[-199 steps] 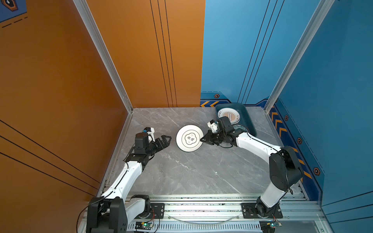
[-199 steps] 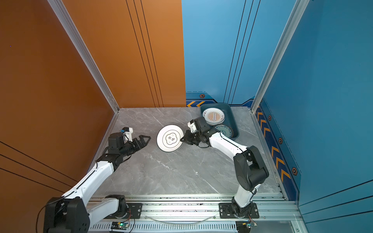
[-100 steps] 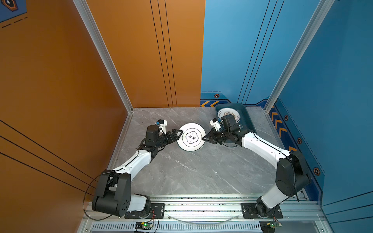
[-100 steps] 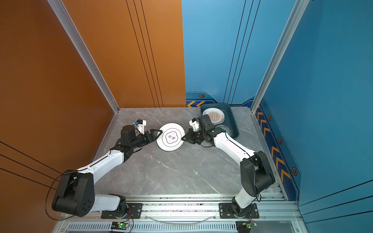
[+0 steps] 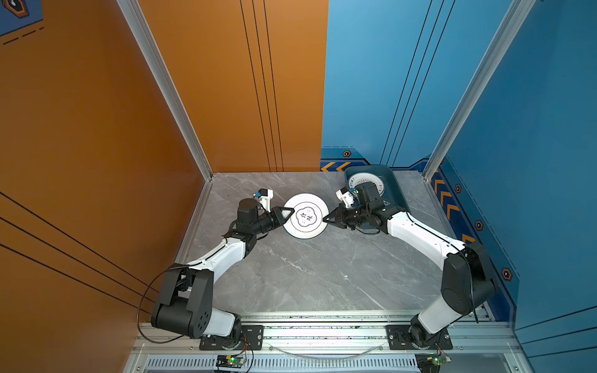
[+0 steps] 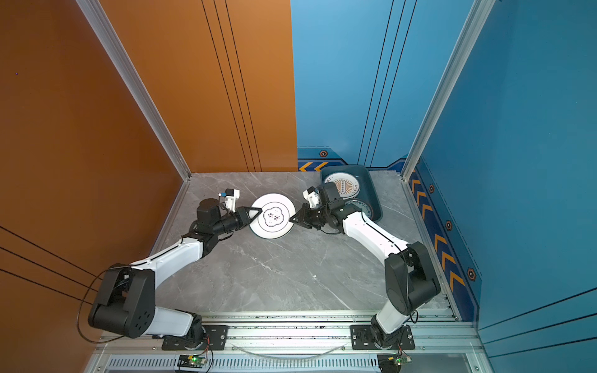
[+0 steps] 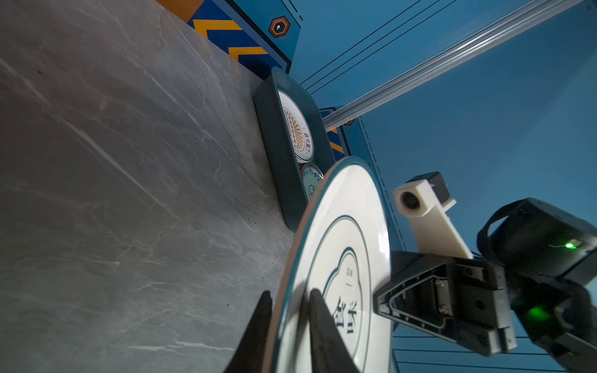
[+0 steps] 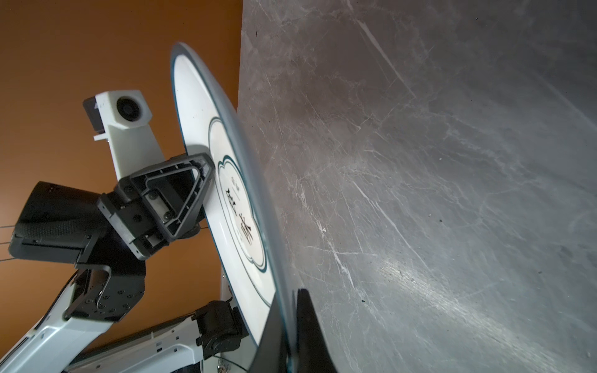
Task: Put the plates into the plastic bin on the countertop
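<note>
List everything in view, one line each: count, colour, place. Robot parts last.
white plate: one, white with dark green rim, held between both grippers over mid countertop
sunburst plate: one, white and orange, bin's far end
patterned plate: one, teal, bin's near end, partly hidden
plastic bin: one, dark teal, countertop's back right corner
countertop: one, grey marble, under everything
walls: two, orange left, blue right
left gripper: one, black, shut on white plate's rim
right gripper: one, black, shut on the opposite rim
</note>
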`<state>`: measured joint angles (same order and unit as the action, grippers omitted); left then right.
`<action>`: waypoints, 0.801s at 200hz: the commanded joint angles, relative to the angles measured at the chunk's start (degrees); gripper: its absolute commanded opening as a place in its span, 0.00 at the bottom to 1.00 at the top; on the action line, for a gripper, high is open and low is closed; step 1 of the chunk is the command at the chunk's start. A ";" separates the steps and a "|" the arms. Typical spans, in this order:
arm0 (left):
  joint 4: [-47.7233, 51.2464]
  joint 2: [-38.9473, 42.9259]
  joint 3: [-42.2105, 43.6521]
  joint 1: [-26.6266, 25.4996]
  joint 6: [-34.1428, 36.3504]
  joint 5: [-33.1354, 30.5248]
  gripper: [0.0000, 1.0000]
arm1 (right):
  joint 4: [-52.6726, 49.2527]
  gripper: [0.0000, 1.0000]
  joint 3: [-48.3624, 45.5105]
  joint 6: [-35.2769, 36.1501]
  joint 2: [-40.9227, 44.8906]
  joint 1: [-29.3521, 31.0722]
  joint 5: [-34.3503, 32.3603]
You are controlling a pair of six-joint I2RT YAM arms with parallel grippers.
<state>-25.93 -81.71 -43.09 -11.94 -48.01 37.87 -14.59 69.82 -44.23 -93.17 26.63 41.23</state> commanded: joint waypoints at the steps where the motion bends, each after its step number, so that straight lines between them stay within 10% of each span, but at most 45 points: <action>1: -0.79 -0.44 -0.73 -1.32 1.25 1.59 0.00 | 4.52 0.00 0.14 -0.24 0.18 0.35 1.92; 47: -0.88 -0.63 -0.99 -1.85 0.92 2.30 0.00 | 6.88 0.00 -0.65 -1.30 -0.02 0.23 2.36; 76: -0.87 -0.79 -1.13 -2.18 0.64 2.57 0.00 | 12.77 0.41 -2.70 -4.05 0.25 -0.24 4.19; 98: -0.96 -0.95 -1.47 -2.85 0.37 2.80 0.00 | 17.93 0.54 -3.64 -6.69 -0.41 -0.35 6.07; 160: -2.10 -1.12 -2.12 -3.87 -0.81 3.26 0.00 | 26.10 0.36 -3.58 -11.77 -4.69 0.61 8.57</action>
<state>-27.70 -82.41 -43.90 -14.11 -49.39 38.44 2.44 65.78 -52.77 -96.68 26.00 46.39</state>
